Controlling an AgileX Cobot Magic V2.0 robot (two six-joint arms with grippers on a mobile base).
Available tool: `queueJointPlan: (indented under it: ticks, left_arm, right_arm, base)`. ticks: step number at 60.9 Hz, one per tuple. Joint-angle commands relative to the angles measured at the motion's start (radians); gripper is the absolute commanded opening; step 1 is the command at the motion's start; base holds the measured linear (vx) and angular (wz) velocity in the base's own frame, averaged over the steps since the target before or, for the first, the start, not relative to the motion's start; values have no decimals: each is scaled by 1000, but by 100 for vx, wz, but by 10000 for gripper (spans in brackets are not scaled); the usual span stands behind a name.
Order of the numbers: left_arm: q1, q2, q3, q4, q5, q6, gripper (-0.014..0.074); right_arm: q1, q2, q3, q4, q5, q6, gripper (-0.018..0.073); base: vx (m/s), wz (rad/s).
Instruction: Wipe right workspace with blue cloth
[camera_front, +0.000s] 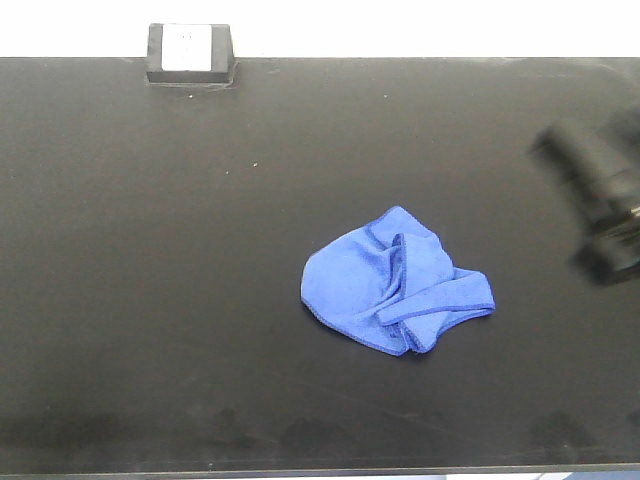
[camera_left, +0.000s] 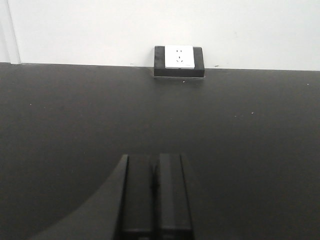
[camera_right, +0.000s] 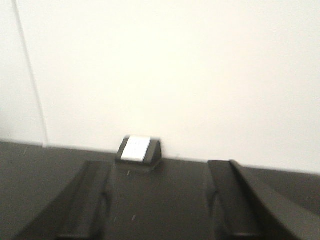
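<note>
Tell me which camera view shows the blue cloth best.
The exterior front-facing view: the blue cloth lies crumpled and whole on the black table. Neither wrist view shows the cloth at all; both look across the table toward the wall socket.

No readable text, brand, number or sign appears in any of the three views. The only surface that might carry markings is the white faceplate of the small black-framed wall socket box at the far edge of the matte black table. In the left wrist view that socket box shows only dark pin slots on its white face, no letters or figures. In the front view faint grey specks sit on the white plate, too small to read. In the right wrist view the same box is blurred, its plate plain white.
</note>
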Motion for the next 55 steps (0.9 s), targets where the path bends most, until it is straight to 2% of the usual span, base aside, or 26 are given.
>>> queueJointPlan:
  ticks: [1,7,12,15,20,26,33,41,50,55]
  left_arm:
    - [5,-15,31,1,-83,-8,-6]
    - [5,-15,31,1,-83,-8,-6]
    - [5,-15,31,1,-83,-8,-6]
    - [5,-15,31,1,-83,-8,-6]
    - [5,-15,31,1,-83,-8,-6]
    - [5,-15,31,1,-83,-8,-6]
    - [5,-15,31,1,-83,-8,-6]
    - [5,-15,31,1,-83,-8,-6]
    - [5,-15,31,1,-83,-8,-6]
    - [5,-16,31,1,-80,-8,-6]
  right_arm:
    - [0,-30,-6,-6,-86,-10,291]
    - [-19,-73,46,-55,-106,8,122]
    - [-92,-107,98,-172,-95,74,-15]
    - [-141,-125,125,-238,-90,136,-13]
    - [-248,-165,163,-405,-86,275,-10]
    - [-382,-234,204,-582,-65,391,-8]
    - [-502,-330,261,-706,-5,490,-8]
    - [-603,-476,346,-761,93,562,-6]
    - [-613,-617,440,-767,202,603,-5]
    - [-612,-615,497,-767,189,611,-5]
  base:
    - [0,0]
    - [0,0]
    - [0,0]
    - [0,0]
    - [0,0]
    - [0,0]
    - [0,0]
    - [0,0]
    - [0,0]
    - [0,0]
